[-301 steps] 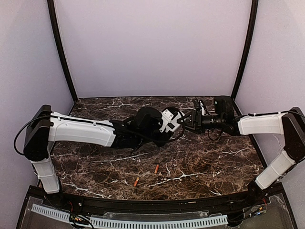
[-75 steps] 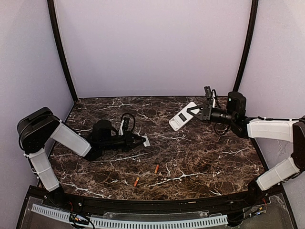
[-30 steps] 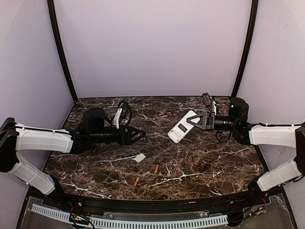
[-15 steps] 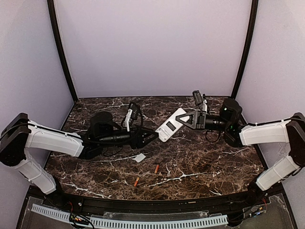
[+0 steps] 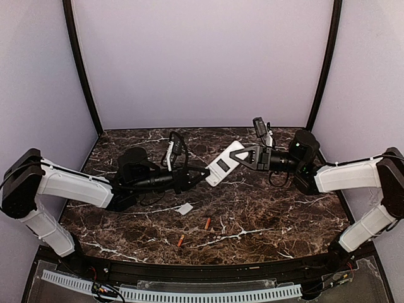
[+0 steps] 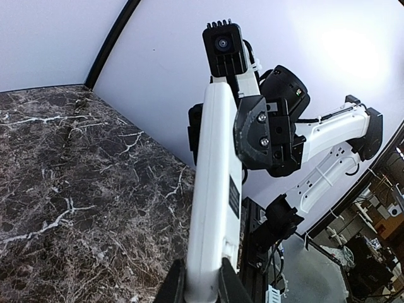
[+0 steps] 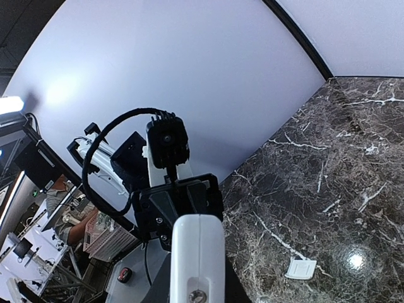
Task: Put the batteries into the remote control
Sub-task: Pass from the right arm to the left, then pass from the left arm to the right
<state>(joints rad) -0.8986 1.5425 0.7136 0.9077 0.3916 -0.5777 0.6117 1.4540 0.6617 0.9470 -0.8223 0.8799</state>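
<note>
The white remote control [image 5: 222, 165] hangs tilted in the air over the middle of the table, its plain back with a dark mark facing up. My right gripper [image 5: 243, 155] is shut on its upper right end. My left gripper [image 5: 206, 176] is shut on its lower left end. In the left wrist view the remote control [image 6: 214, 202] rises from between my left gripper's [image 6: 201, 285] fingers, which press on both its sides. In the right wrist view the remote control [image 7: 196, 255] fills the lower middle. Two orange-red batteries [image 5: 207, 223] [image 5: 180, 240] lie on the marble near the front.
A small loose white cover plate [image 5: 185, 209] lies on the dark marble table [image 5: 284, 208] below the left gripper; the right wrist view shows this cover plate [image 7: 300, 269] too. Pale walls and black corner posts close in the back and sides.
The right arm carried the remote to the left. My left gripper came in from the left and shut on the remote's lower end. The batteries and cover plate stayed put.
</note>
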